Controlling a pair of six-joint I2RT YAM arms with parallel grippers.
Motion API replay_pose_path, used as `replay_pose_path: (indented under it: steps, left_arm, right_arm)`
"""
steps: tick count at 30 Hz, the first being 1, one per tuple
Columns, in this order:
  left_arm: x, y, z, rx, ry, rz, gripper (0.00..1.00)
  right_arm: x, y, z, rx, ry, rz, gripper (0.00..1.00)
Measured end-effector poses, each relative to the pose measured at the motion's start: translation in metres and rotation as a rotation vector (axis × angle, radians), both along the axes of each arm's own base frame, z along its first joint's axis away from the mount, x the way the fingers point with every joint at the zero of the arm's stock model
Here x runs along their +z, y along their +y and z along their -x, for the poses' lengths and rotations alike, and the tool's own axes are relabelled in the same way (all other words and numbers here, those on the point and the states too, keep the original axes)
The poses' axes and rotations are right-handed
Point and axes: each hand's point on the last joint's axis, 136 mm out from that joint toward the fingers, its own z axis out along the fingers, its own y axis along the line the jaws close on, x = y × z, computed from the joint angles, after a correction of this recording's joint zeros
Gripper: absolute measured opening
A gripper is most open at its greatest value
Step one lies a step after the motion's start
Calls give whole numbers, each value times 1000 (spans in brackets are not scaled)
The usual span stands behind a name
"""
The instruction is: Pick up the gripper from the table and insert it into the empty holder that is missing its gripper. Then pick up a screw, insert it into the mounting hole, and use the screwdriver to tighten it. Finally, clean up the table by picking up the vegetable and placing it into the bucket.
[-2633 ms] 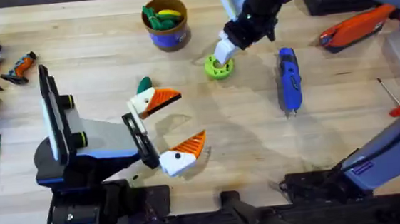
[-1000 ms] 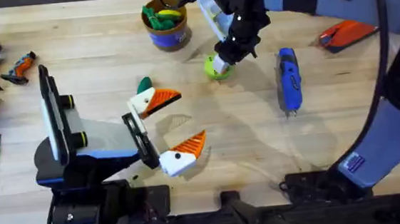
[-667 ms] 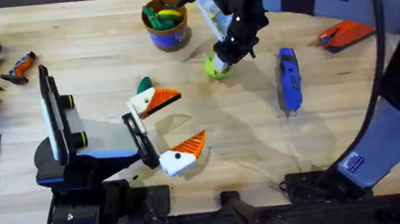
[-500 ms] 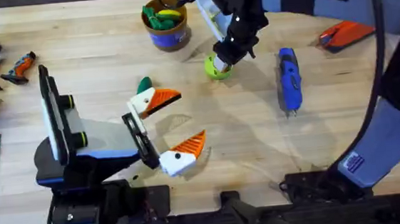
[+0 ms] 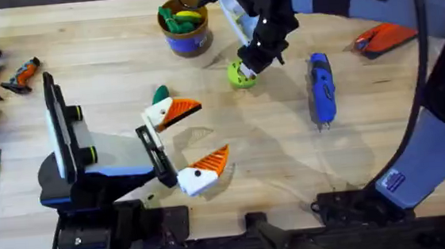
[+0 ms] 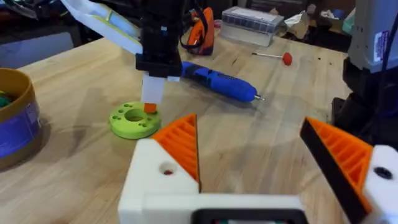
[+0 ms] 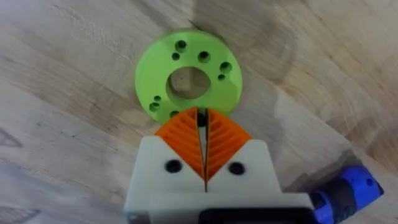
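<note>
The blue screwdriver lies flat on the worktop, long axis running away from the arm bases, metal tip toward them. Beside it, the right gripper points steeply down over the green disc, jaws pressed together with nothing visible between them. The left gripper is held above the worktop, jaws wide apart and empty.

The overhead camera looks down and forward over the whole pale wooden table. The left wrist camera looks low across the tabletop from farther back, while the right wrist camera faces straight down, close. All three share the lime-green round plastic disc.
</note>
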Motion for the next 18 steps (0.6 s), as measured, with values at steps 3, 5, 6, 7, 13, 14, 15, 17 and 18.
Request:
replay_pose_path:
  steps: [3, 5, 6, 7, 13, 14, 15, 17, 18]
  left_arm:
    - [0, 0, 0, 0, 0, 0, 986]
    - [0, 0, 0, 0, 0, 0, 985]
    - [0, 0, 0, 0, 0, 0, 985]
    - [0, 0, 0, 0, 0, 0, 985]
    - [0, 0, 0, 0, 0, 0, 985]
    - [0, 0, 0, 0, 0, 0, 985]
    - [0, 0, 0, 0, 0, 0, 985]
    - [0, 0, 0, 0, 0, 0, 985]
    - [0, 0, 0, 0, 0, 0, 985]
  right_arm:
    - [0, 0, 0, 0, 0, 0, 7]
    - [0, 0, 0, 0, 0, 0, 6]
    - [0, 0, 0, 0, 0, 0, 6]
    - [0, 0, 0, 0, 0, 0, 6]
    - [3, -2, 3, 0, 15, 8, 6]
    - [6, -2, 3, 0, 17, 9, 6]
    - [10, -2, 4, 0, 20, 10, 6]
    - [26, -2, 4, 0, 14, 7, 6]
    - [36, -2, 3, 0, 3, 2, 6]
